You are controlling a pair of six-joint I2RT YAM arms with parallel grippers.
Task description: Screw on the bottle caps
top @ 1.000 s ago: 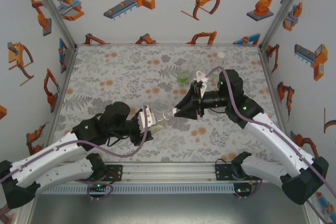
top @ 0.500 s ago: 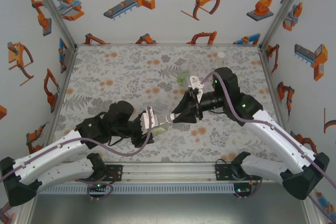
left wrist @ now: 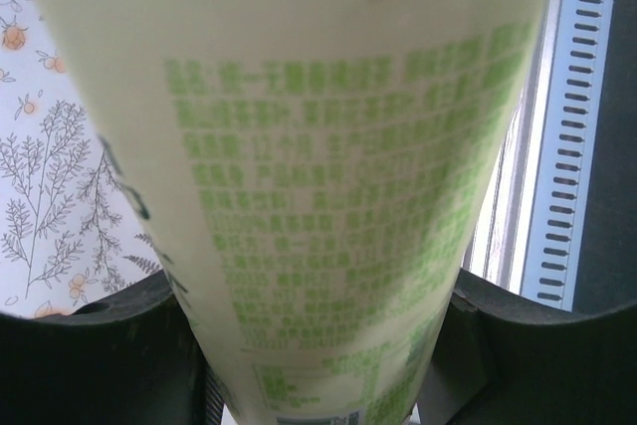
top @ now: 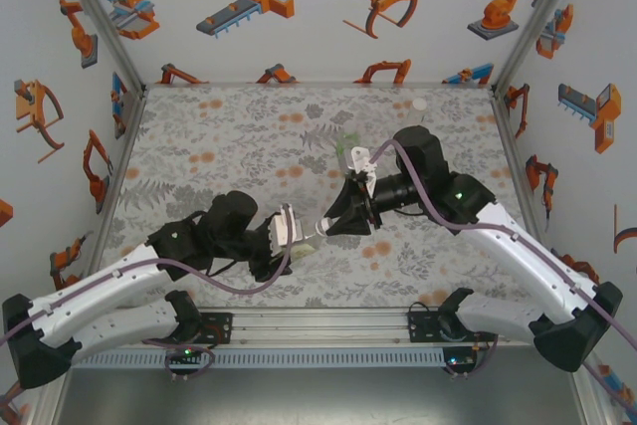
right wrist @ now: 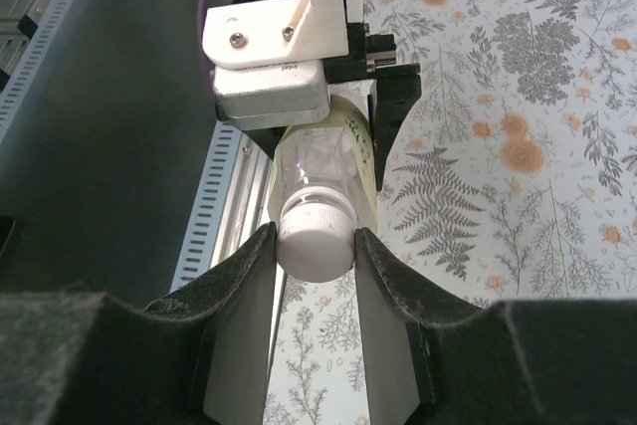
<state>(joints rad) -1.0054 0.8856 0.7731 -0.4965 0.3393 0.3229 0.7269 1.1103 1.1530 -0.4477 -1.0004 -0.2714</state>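
Table's covered by a grey floral mat (top: 229, 146), ferns and small orange blossoms all over. The white walls (top: 299, 37) on 3 sides have cartoon machines printed in orange and blue. A silver rail (top: 318, 323) runs along the near edge, with a slotted grey strip (top: 318, 357) just beside it.

White cap (right wrist: 317, 236), clear bottle (right wrist: 320, 159), pale label (left wrist: 328, 196) printed green, grey fern-patterned mat (right wrist: 468, 246), orange blotches (right wrist: 522, 154)

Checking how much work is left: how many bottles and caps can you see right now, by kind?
Bottles: 3, the held bottle, the green bottle standing farther back and the clear bottle at the back right
Caps: 2, the cap on the held bottle and the cap on the clear bottle at the back right
Total: 5
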